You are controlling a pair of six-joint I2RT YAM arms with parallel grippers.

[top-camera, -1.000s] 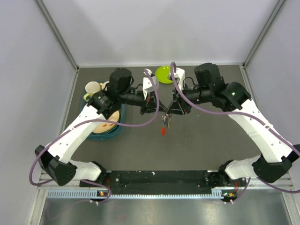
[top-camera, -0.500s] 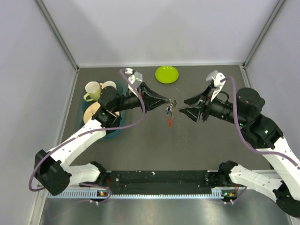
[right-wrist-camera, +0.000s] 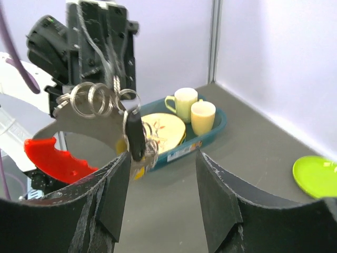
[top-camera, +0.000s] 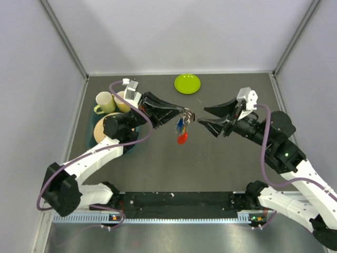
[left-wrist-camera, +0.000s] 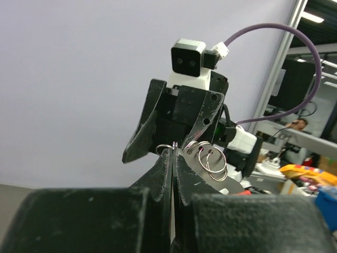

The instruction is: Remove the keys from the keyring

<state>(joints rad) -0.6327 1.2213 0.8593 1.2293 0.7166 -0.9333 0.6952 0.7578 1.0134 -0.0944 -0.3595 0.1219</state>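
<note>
Dk grey tabletop, pale walls — alu posts

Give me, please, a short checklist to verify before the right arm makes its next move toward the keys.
1. Left gripper clamped shut on the keyring: ok.
2. Keys hanging free below the keyring, in the air: ok.
3. Right gripper open, with nothing between its fingers: ok.
4. Right gripper facing the bunch, with a gap between them: ok.
5. Which ring each key sits on: cannot tell, the rings overlap.
</note>
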